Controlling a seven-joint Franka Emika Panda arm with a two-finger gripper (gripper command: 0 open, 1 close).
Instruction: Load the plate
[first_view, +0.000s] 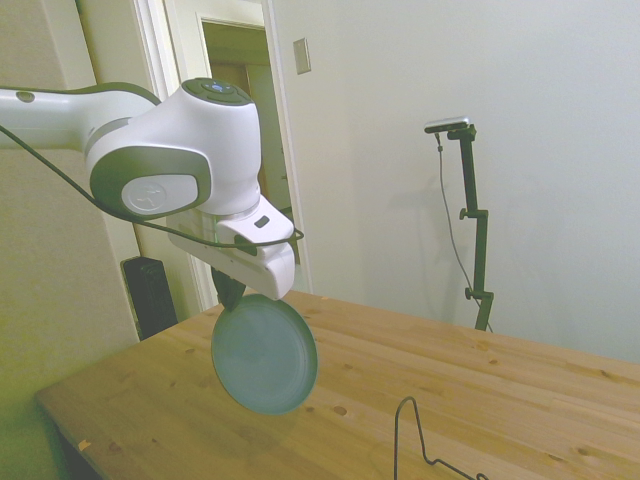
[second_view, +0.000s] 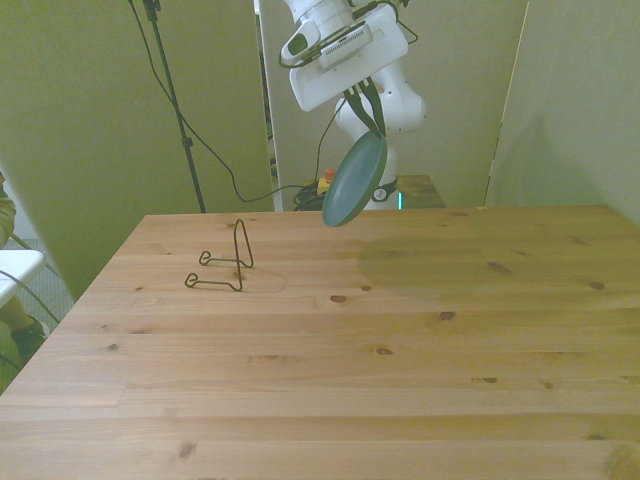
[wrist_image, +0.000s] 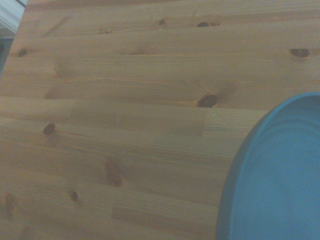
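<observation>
The gripper (second_view: 368, 108) is pinching the plate (second_view: 354, 181) by its upper rim, and the plate is hanging tilted in the air above the wooden table (second_view: 400, 330), clear of the boards. The black wire stand (second_view: 222, 262) (bare) is sitting toward the front view's left, apparently well apart from the plate.

The side view stands off one side of the wooden table (first_view: 480, 390), near the arm and about level with its wrist, facing across the boards toward a pale wall. The front view sits higher and farther back, looking down the table's (second_view: 330, 340) length. The wrist view looks down on the planks (wrist_image: 115, 125) from close by. All three share the plate (first_view: 264, 354) (second_view: 354, 181) (wrist_image: 280, 175); side and front views share the wire stand (first_view: 415, 435) (second_view: 225, 262).
</observation>
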